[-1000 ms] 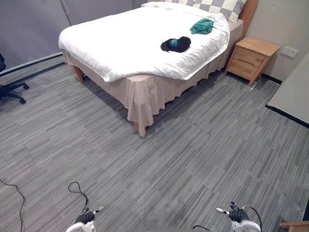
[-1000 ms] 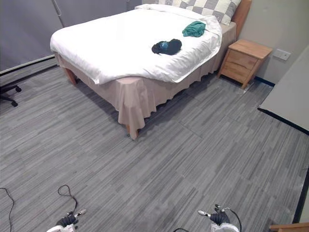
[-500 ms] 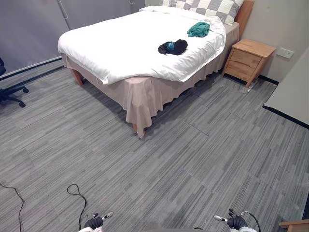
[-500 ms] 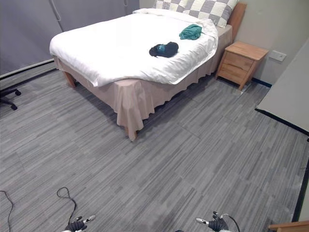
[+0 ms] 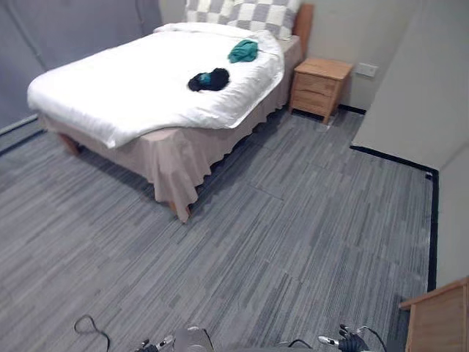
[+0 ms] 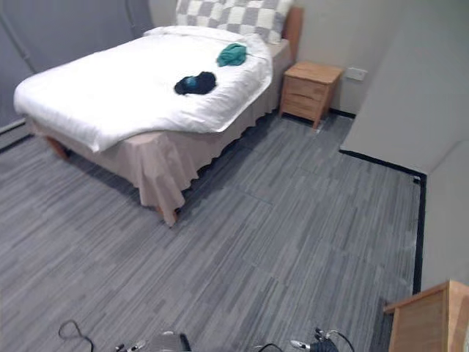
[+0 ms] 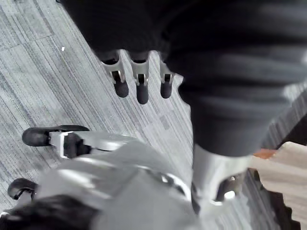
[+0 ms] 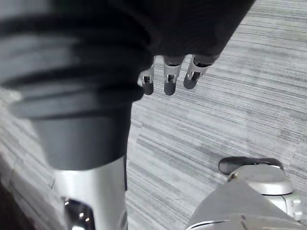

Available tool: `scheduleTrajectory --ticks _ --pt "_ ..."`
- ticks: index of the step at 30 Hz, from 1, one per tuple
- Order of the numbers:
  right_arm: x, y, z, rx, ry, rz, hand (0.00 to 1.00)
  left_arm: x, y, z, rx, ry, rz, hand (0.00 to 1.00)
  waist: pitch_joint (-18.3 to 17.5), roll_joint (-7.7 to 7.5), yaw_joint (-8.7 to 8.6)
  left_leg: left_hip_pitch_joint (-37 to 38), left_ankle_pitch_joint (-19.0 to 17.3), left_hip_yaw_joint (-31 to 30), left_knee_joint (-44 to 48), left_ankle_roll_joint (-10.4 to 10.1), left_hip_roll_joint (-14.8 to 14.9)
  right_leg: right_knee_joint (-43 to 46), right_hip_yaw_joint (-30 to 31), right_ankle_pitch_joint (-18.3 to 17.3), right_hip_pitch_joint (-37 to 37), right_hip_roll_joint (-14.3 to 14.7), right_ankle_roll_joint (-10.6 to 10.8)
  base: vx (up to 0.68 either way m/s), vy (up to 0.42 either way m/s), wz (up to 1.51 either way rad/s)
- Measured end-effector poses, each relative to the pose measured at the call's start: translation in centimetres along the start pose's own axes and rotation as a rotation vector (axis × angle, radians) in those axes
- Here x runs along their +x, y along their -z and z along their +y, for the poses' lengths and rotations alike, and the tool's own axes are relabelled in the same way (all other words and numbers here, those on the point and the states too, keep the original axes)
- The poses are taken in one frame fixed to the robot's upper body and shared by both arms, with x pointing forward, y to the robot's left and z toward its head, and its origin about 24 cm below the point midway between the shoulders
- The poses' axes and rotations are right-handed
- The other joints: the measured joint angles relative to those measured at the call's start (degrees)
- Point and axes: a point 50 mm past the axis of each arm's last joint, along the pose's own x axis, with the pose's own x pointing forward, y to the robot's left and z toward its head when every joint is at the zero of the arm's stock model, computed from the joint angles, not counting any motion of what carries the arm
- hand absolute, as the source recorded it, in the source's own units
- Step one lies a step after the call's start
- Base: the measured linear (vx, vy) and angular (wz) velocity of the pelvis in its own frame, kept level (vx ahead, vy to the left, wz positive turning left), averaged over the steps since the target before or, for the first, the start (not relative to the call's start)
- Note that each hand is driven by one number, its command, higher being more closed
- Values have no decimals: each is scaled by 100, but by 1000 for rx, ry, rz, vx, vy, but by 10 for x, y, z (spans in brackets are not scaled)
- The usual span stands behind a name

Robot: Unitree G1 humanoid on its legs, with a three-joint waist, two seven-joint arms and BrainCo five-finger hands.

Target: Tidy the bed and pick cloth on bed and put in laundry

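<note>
Cloth (image 5: 209, 80), dark and bunched, lies on the white duvet of the bed (image 5: 110, 92), toward the side facing the nightstand (image 5: 319, 86). Green cloth (image 5: 243, 50) sits further up, apart from it and near the checked pillows (image 5: 242, 11). Grey carpet (image 5: 293, 235) spreads between the bed and both hands. Left hand (image 7: 139, 88): fingers loose and straight, holding nothing. Right hand (image 8: 165, 79): likewise slack and empty. Both hang over the carpet, well apart from the bed.
</note>
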Motion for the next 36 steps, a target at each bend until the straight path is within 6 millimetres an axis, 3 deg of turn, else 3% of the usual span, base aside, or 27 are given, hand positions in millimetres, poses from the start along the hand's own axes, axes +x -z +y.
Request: scheduleTrajectory --ticks 2,3,4,5,6,7,8,9,10,11,14,15,17,19,20,21,23,24,26,27,29,30,31,32,33,35,36 --pt "0 -2 -1 -1 0 -8 0 1 -4 -3 7 14 -18 0 3 50 2 -6 380 80 -1073 64 -13 -164 18 -182 169 100 49 327 161 -8" --pt "0 -2 -2 -4 5 -9 0 1 -4 -4 1 19 -17 0 -6 50 18 -46 591 80 -1417 238 6 -187 42 -407 305 137 79 400 223 -4" --pt "0 -3 -1 -1 6 -12 0 1 -4 -5 8 21 -12 0 -36 -74 30 -171 905 92 -1179 537 -65 -129 78 -565 326 31 39 658 362 -14" --pt "0 -1 1 3 2 -10 0 1 -4 -3 11 17 -9 0 -169 -322 97 -334 892 189 -755 749 -249 -4 89 -800 256 -257 93 552 252 -33" --pt "-1 7 4 21 -1 10 0 1 -4 0 17 10 1 0 -338 -576 199 -387 434 390 -561 722 -460 651 42 -963 50 -540 389 734 249 -29" --pt "0 5 6 28 -8 4 0 4 -8 -5 16 19 0 0 -307 -610 223 -356 303 367 -447 765 -558 1577 -126 -893 -329 -649 613 530 124 -8" --pt "0 7 9 40 -15 9 0 6 -13 -8 26 29 -8 0 -259 -604 184 -186 145 313 -404 827 -612 2625 -275 -500 -714 -760 1053 512 146 22" --pt "0 9 13 51 -22 13 0 7 -17 -9 38 33 -16 0 -202 -608 158 27 72 216 -458 815 -684 3201 -340 -205 -904 -841 1181 577 214 40" --pt "0 14 24 65 -46 22 0 8 -25 -9 88 42 -35 0 -35 -578 97 737 -117 66 -708 787 -808 4265 -574 -67 -1194 -1003 1116 680 215 37" --pt "0 15 27 64 -53 12 0 9 -28 -12 107 53 -51 0 -29 -515 31 1164 -206 -45 -939 765 -809 4348 -784 -225 -1470 -985 1007 660 179 37" --pt "2 -2 28 27 -62 -70 0 13 -55 -25 147 87 -141 0 -20 -336 -121 1642 -329 -598 -1319 791 -674 2864 -1132 -414 -2380 -729 952 460 6 83" --pt "1 -5 28 30 -60 -92 0 14 -63 -30 146 98 -172 0 -21 -306 -129 1660 -402 -762 -1321 781 -620 2108 -1101 -203 -2546 -675 928 453 -99 134" --pt "-2 -5 28 51 -38 -118 0 14 -82 -34 111 110 -238 0 15 -300 -92 1794 -767 -1251 -1029 491 -495 -74 -597 831 -2611 -679 883 540 -193 142" --pt "-3 -6 34 43 -45 -136 0 11 -84 -26 74 91 -263 0 8 -355 -38 1942 -1352 -1584 -469 310 -374 -149 -288 1118 -2571 -699 887 731 -402 103" --pt "-4 -11 37 31 -62 -151 0 9 -79 -10 75 43 -255 0 -21 -393 23 2034 -1589 -1595 101 207 -227 379 -482 1597 -2542 -760 863 844 -498 107" --pt "-4 -13 37 31 -62 -153 0 9 -77 -11 65 43 -250 0 -24 -404 1 1814 -1546 -1494 687 212 -160 644 -641 1617 -2518 -801 804 814 -508 119" --pt "-3 -23 23 2 -46 -154 0 8 -59 -33 10 95 -211 0 151 -3 42 810 -755 -853 2980 230 729 692 -1250 1018 -1838 -628 645 507 -330 114" --pt "-2 -28 23 4 -48 -165 0 6 -46 -34 0 105 -178 0 157 42 56 585 -787 -315 3270 172 1039 495 -1449 864 -1409 -609 619 491 -309 78" --pt "-1 -30 24 9 -53 -172 0 5 -35 -31 0 105 -148 0 149 28 54 538 -806 197 3054 162 1133 233 -1617 844 -1054 -635 653 428 -260 53" --pt "0 -38 25 34 -67 -194 0 3 -24 -29 9 106 -112 0 137 12 62 555 -876 870 2130 88 968 -104 -1807 843 -680 -674 659 443 -196 51" --pt "2 -49 22 64 -63 -222 0 3 -18 -31 -8 121 -98 0 116 49 88 607 -687 1194 328 76 438 -340 -1968 824 -474 -684 687 541 -156 38" --pt "3 -51 14 94 -35 -217 0 3 -19 -32 -13 136 -106 0 51 157 130 618 212 1505 -1071 731 110 -410 -2077 704 -392 -540 778 468 -57 20" --pt "4 -47 16 112 -32 -200 0 3 -20 -29 -10 128 -107 0 67 69 164 668 242 1537 -1133 927 46 -345 -2080 590 -347 -570 770 471 -63 27" --pt "5 -42 18 125 -33 -182 0 4 -23 -28 -12 124 -114 0 35 -13 174 730 261 1524 -1147 902 -67 -257 -2098 505 -308 -657 837 352 -21 48" --pt "5 -35 20 133 -28 -156 0 6 -29 -34 -19 140 -126 0 37 -88 167 961 160 1315 -1423 855 -235 262 -2152 404 -345 -784 980 439 0 70" --pt "5 -21 20 147 -4 -100 0 8 -33 -39 -30 147 -122 0 66 -141 108 1365 38 908 -1777 846 -358 2327 -1903 306 -1077 -1077 1029 423 22 79" --pt "5 -18 24 153 -10 -89 0 9 -36 -38 -29 137 -121 0 62 -171 32 1439 -6 744 -1813 820 -360 2644 -1779 129 -1218 -1093 1016 380 -68 119"
